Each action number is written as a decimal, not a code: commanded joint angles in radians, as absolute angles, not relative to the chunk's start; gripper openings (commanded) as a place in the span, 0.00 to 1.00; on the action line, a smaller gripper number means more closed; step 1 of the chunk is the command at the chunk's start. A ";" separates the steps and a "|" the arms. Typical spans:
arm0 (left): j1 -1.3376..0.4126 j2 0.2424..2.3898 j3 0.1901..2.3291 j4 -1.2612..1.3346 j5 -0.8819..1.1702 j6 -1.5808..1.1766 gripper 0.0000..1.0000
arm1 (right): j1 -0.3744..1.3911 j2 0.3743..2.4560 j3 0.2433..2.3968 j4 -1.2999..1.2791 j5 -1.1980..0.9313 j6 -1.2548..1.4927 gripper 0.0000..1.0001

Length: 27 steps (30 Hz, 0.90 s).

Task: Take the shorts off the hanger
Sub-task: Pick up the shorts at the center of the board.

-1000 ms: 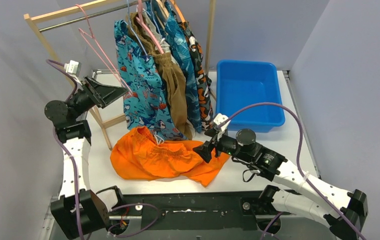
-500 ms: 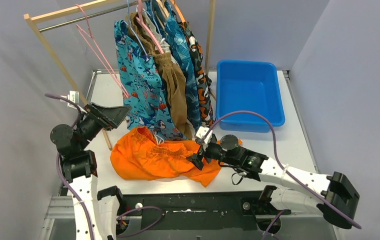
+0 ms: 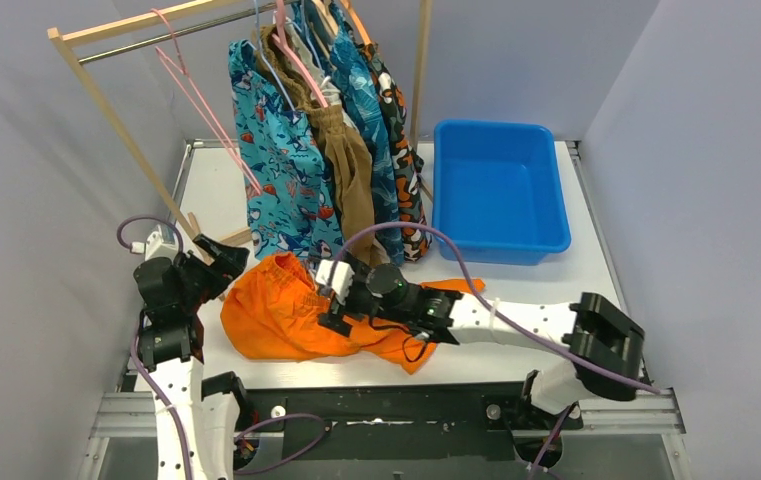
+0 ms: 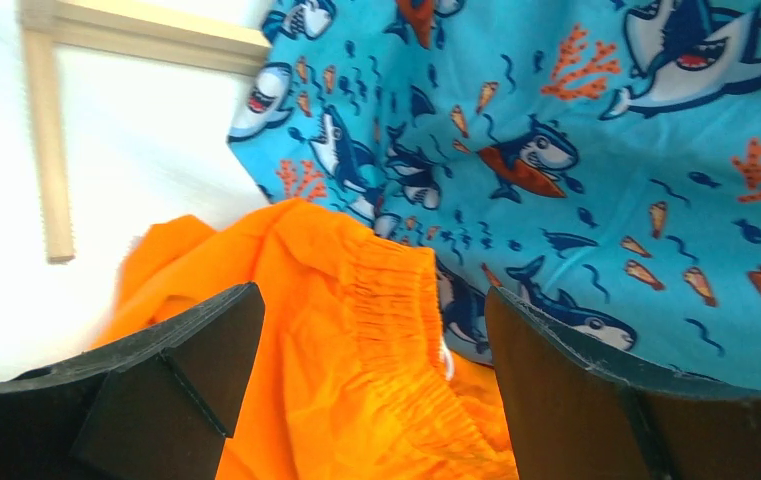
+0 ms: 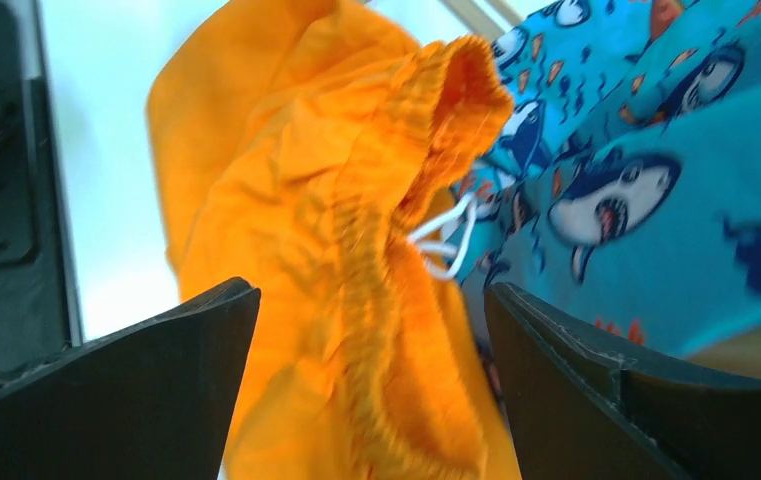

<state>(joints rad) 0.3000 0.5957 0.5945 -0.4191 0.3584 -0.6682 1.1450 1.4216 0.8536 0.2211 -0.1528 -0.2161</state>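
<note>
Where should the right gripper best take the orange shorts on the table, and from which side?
I would grip the gathered waistband of the orange shorts, beside the white drawstring. It stands up as a thick ridge, so come from above, jaws astride it.

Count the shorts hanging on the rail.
5 visible, left to right: teal shark-print shorts, brown shorts, whitish shorts, blue patterned shorts, camouflage shorts. Others may be hidden between them.

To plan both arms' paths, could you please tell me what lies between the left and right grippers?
The orange shorts, lying crumpled, fill the stretch between the left gripper and the right gripper; the top external view shows it.
</note>
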 commanded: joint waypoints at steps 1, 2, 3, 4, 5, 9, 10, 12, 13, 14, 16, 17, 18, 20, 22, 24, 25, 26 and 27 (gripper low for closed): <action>0.296 0.571 0.604 -0.412 0.250 -0.572 0.82 | 1.147 1.563 1.026 0.233 -0.045 -0.250 0.86; 0.295 0.573 0.609 -0.409 0.252 -0.561 0.82 | 1.147 1.598 1.073 0.195 -0.030 -0.249 0.86; 0.294 0.577 0.613 -0.407 0.252 -0.551 0.82 | 1.146 1.629 1.115 0.153 -0.009 -0.241 0.87; 0.294 0.581 0.615 -0.408 0.248 -0.540 0.82 | 1.144 1.660 1.154 0.120 0.011 -0.233 0.87; 0.295 0.583 0.615 -0.412 0.237 -0.535 0.82 | 1.139 1.687 1.185 0.089 0.015 -0.223 0.89; 0.296 0.563 0.613 -0.407 0.217 -0.535 0.82 | 1.122 1.782 1.247 0.006 -0.029 -0.204 0.89; 0.296 0.560 0.613 -0.407 0.213 -0.535 0.82 | 1.121 1.803 1.256 -0.013 -0.035 -0.196 0.89; 0.296 0.561 0.611 -0.402 0.210 -0.537 0.82 | 1.110 1.847 1.278 -0.058 -0.080 -0.173 0.89; 0.296 0.561 0.608 -0.396 0.211 -0.537 0.82 | 1.102 1.865 1.283 -0.074 -0.119 -0.157 0.89; 0.296 0.559 0.606 -0.393 0.212 -0.537 0.82 | 1.090 1.883 1.281 -0.081 -0.162 -0.138 0.89; 0.296 0.554 0.605 -0.390 0.212 -0.538 0.82 | 1.075 1.915 1.272 -0.095 -0.200 -0.109 0.89; 0.296 0.552 0.605 -0.390 0.212 -0.537 0.82 | 1.071 1.934 1.278 -0.117 -0.196 -0.104 0.87; 0.295 0.550 0.604 -0.390 0.213 -0.537 0.82 | 1.073 1.951 1.295 -0.163 -0.195 -0.111 0.84; 0.296 0.552 0.602 -0.387 0.218 -0.537 0.82 | 1.081 1.968 1.326 -0.250 -0.223 -0.123 0.78; 0.296 0.550 0.601 -0.383 0.221 -0.537 0.82 | 1.093 1.939 1.292 -0.235 -0.265 -0.141 0.64; 0.296 0.545 0.600 -0.382 0.221 -0.538 0.82 | 1.106 1.886 1.238 -0.193 -0.277 -0.159 0.47; 0.295 0.545 0.600 -0.382 0.221 -0.537 0.82 | 1.108 1.855 1.217 -0.184 -0.278 -0.171 0.37; 0.295 0.545 0.600 -0.383 0.221 -0.537 0.82 | 1.109 1.826 1.202 -0.183 -0.276 -0.177 0.27; 0.294 0.548 0.601 -0.383 0.222 -0.537 0.82 | 1.109 1.790 1.186 -0.183 -0.271 -0.177 0.18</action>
<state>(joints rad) 0.2996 0.5579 0.5930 -0.4332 0.2203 -0.5560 1.0920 1.9347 1.2373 -0.1776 -0.2325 -0.1539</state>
